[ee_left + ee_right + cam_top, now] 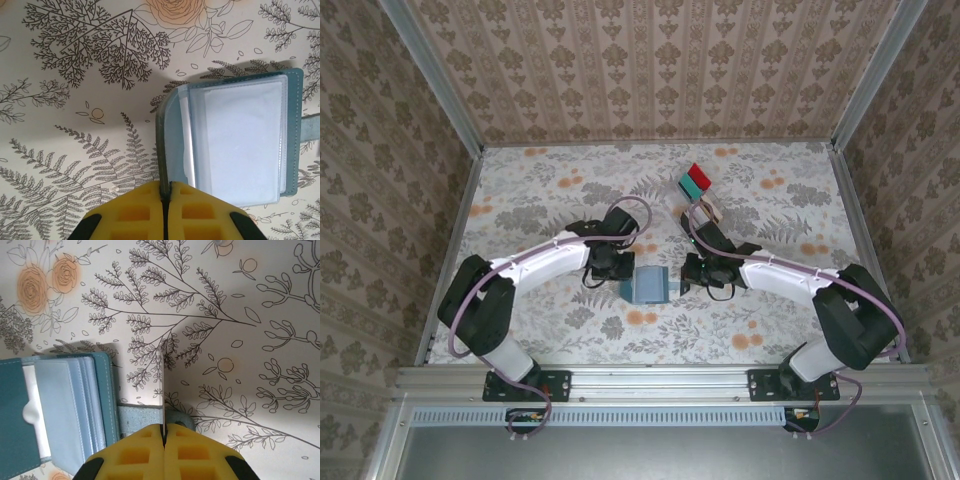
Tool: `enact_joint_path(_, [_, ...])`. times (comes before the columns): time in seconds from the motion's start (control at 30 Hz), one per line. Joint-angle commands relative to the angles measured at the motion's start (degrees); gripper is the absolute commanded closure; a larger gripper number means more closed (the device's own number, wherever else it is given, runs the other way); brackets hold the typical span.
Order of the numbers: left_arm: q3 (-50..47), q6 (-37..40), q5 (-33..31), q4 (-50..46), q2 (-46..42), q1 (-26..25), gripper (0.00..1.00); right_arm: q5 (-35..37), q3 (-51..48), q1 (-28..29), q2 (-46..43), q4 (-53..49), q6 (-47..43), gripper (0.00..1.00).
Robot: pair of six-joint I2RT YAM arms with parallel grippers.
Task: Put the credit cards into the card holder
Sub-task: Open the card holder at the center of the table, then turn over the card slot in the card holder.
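At right gripper (163, 431): jaws pressing together on thin credit card (163, 390), card showing edge-on, long axis pointing straight ahead off fingertips. Card holder (65, 405) lying open just to claw's left on floral table (240, 340), strap tab (142, 417) running under fingers. Left gripper (165, 189) pinching teal cover (161, 150) tight, propping it up, clear sleeves (245, 140) lying exposed. In top view, holder sitting between both claws. Judgement: right arm needing leftward travel, card tipping flat toward sleeve mouth.
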Motion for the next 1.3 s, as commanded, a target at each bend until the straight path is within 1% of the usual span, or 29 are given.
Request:
enact_joint_path(0.0, [-1.4, -0.8, 3.3, 3.2, -1.4, 0.5, 0.96, -0.1, 2.2, -0.2, -3.7, -1.2, -0.8, 1.0])
enact_joint_path(0.07, [-1.8, -1.3, 3.6, 3.7, -1.4, 0.5, 0.96, -2.0, 2.5, -0.2, -4.4, 0.8, -1.5, 1.0])
enact_joint_path(0.17, [-2.1, -2.1, 3.9, 4.3, -1.2, 0.5, 0.96, -6.9, 3.1, 0.0, -3.3, 4.2, -2.4, 1.0])
enact_joint_path(0.3, [-2.3, -2.7, 4.3, 4.9, -1.2, 0.5, 0.96, -8.7, 3.7, 0.8, -0.7, 6.2, -2.1, 0.99])
enact_joint_path(0.5, [-2.4, -2.8, 3.9, 4.5, -1.2, 0.4, 0.96, -4.5, 3.5, 1.2, 1.2, 3.8, -1.3, 0.99])
enact_joint_path(0.7, [-2.6, -2.7, 4.1, 4.5, -0.9, 0.5, 0.96, -5.3, 2.6, 1.2, 2.5, 4.4, -1.4, 1.0])
enact_joint_path(1.17, [-3.0, -2.8, 3.9, 4.3, -0.2, 0.5, 0.97, -3.8, 2.3, 1.3, 5.1, 4.0, -0.9, 1.0])
enact_joint_path(1.27, [-3.1, -2.8, 4.1, 4.4, 0.0, 0.5, 0.97, -5.0, 2.3, 1.3, 5.8, 5.0, -0.8, 1.0])
